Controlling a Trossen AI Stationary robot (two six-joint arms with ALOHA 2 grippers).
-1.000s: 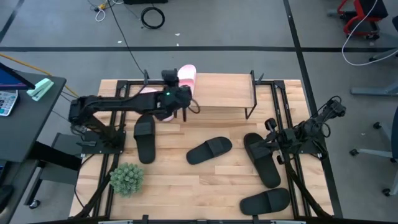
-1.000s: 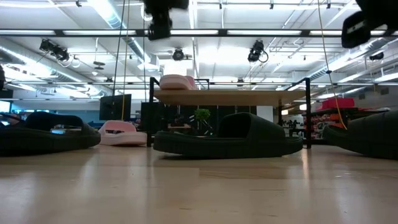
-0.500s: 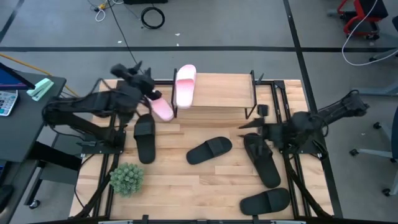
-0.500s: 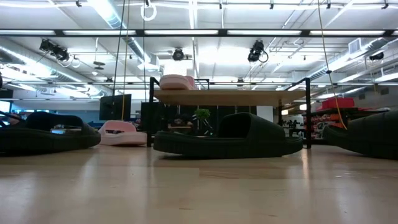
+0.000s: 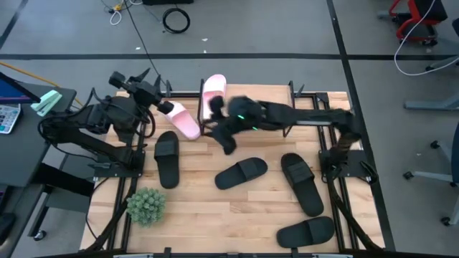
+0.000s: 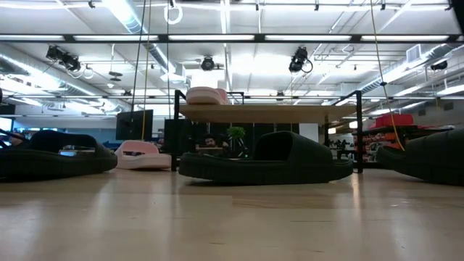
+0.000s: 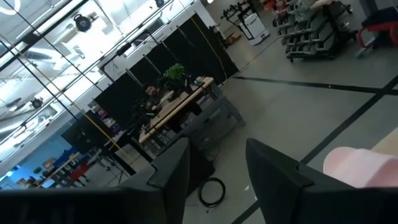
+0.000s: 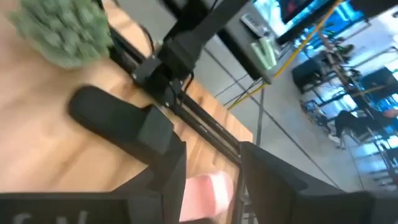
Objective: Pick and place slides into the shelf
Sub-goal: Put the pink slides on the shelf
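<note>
Jaws of both grippers gape empty; right arm (image 5: 287,115) has swung across the shelf (image 5: 258,104).

Two pale pink slides (image 5: 214,94) (image 5: 185,121) and four black ones (image 5: 166,158) (image 5: 242,173) (image 5: 302,183) (image 5: 306,231) are showing against the light wooden table (image 5: 215,208), beside a light wood shelf (image 5: 265,104) on black legs and a green plant (image 5: 146,206).
</note>
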